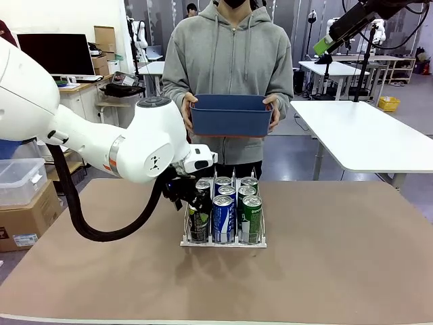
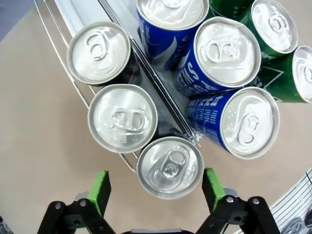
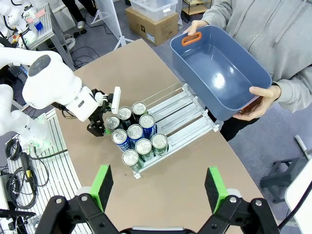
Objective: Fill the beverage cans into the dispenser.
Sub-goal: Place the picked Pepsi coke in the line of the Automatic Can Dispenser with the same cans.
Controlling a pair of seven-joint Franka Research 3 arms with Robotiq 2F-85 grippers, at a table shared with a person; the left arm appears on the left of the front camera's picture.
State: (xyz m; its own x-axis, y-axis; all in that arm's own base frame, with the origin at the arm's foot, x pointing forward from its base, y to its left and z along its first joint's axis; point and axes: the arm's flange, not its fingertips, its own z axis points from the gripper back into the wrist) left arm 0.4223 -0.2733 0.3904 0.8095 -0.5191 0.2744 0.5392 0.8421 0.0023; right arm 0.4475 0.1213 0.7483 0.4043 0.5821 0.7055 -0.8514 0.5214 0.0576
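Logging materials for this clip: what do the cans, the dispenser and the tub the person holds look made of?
Cans: metal, probably aluminium; matte silver lids with pull tabs, glossy printed sides.
Dispenser: thin shiny metal wire rails; the table shows through its dividers; the base looks white.
Tub: blue moulded plastic, smooth, slightly shiny inside, with an orange handle insert.

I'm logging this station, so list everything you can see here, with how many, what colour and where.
Dark grey-black slim metal cans: three, left lane of the rack.
Blue-and-white slim metal cans: three, middle lane.
Green-and-white slim metal cans: three, right lane.
Metal wire three-lane rack: one, white base, middle of the table.
Blue rectangular plastic tub: one, empty, held above the table's far edge.
Brown table: one, under the rack.
Person's hands: two, gripping the tub's ends.
Left gripper: open, fingers on either side of the nearest dark can.
Right gripper: open, empty, high above the table.
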